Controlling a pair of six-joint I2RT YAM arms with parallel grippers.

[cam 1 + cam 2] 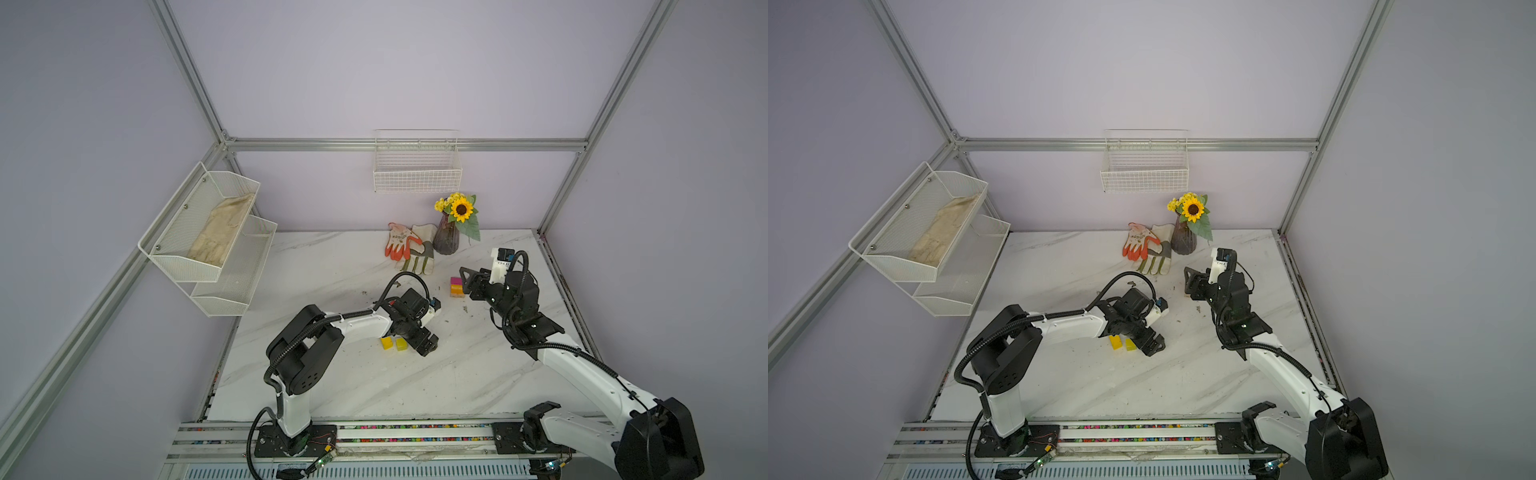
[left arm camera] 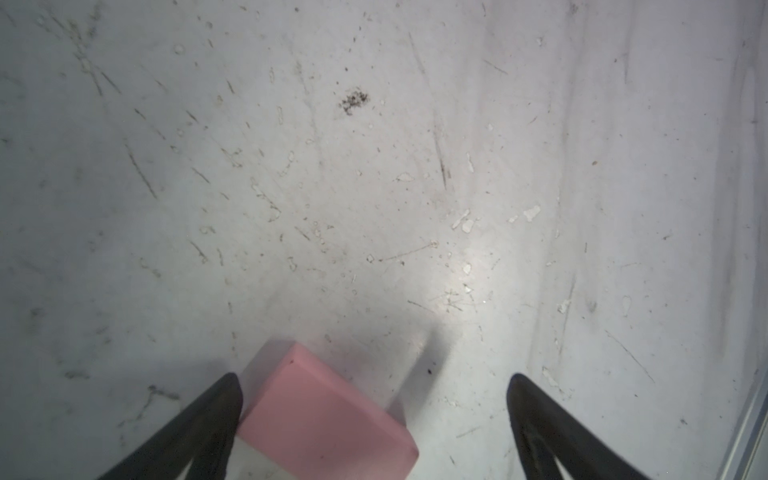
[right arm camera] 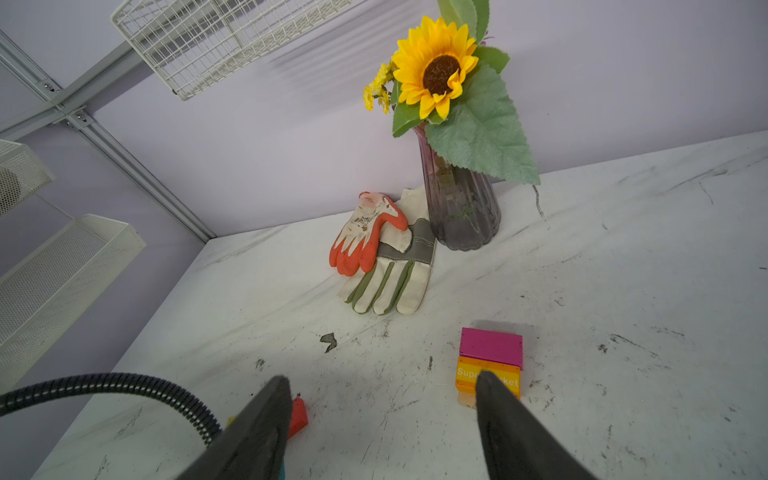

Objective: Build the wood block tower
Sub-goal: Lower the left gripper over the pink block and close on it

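The tower in the right wrist view is a magenta block [image 3: 490,347] on an orange block [image 3: 486,374], low on the marble table; in a top view the tower [image 1: 456,287] stands just left of my right gripper [image 1: 467,286]. That right gripper [image 3: 382,378] is open and empty, one fingertip overlapping the orange block. A red block [image 3: 299,415] lies by its other finger. My left gripper [image 2: 374,382] is open low over the table, with a pink block [image 2: 324,419] lying askew between its fingers, close to one. Two yellow blocks [image 1: 387,343] [image 1: 401,344] sit beside the left gripper [image 1: 428,345].
A purple vase with a sunflower [image 1: 446,239] and two gloves [image 1: 409,247] stand at the back of the table. A wire basket [image 1: 417,172] hangs on the back wall. Mesh shelves [image 1: 208,232] on the left wall hold a pale cloth.
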